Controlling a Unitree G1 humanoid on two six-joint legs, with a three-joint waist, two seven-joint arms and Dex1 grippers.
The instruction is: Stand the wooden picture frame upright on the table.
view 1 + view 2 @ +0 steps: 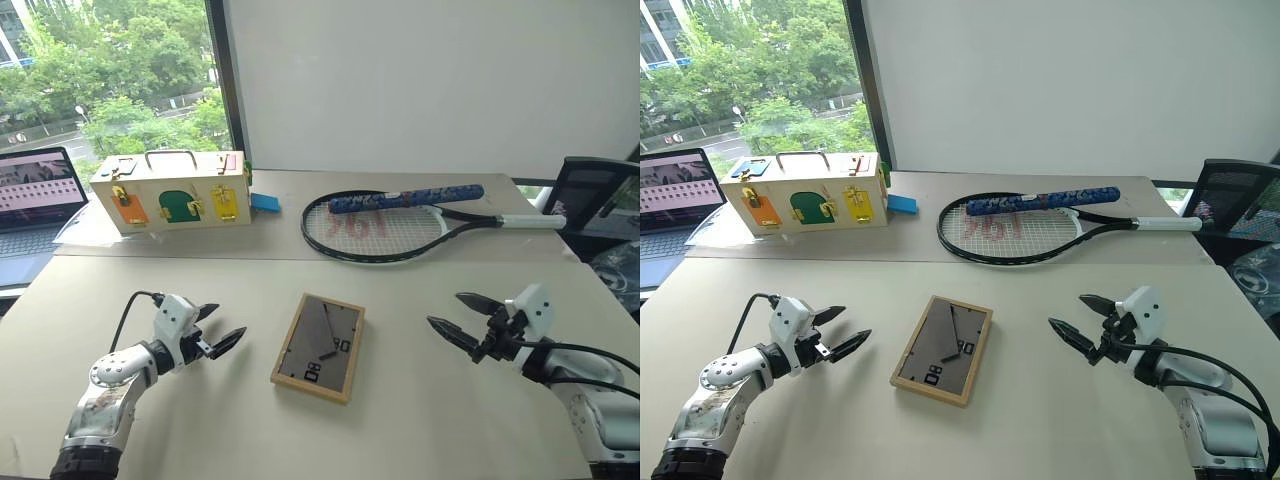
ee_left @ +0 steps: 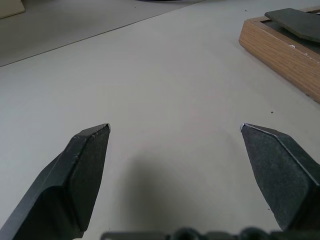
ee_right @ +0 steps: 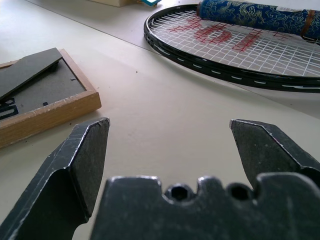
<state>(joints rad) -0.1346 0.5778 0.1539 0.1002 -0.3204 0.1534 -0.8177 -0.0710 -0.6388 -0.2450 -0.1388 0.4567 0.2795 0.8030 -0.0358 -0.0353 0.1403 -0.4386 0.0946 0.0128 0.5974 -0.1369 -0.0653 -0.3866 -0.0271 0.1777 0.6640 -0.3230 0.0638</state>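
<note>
The wooden picture frame (image 1: 318, 347) lies flat and face down in the middle of the beige table (image 1: 400, 430), its dark grey back with the stand and black "08" marks turned up. One corner of it appears in the left wrist view (image 2: 280, 47) and one in the right wrist view (image 3: 45, 100). My left gripper (image 1: 222, 327) hovers open a short way to the frame's left, pointing toward it. On the frame's right, my right gripper (image 1: 458, 314) is open too, and it also points toward the frame. Neither holds anything.
At the back left stands a wooden box (image 1: 172, 191) with coloured doors and latches, a small blue block (image 1: 265, 203) beside it. A tennis racket (image 1: 400, 222) lies at the back right. A laptop (image 1: 35, 195) is at the far left, a dark chair (image 1: 600, 205) at the right.
</note>
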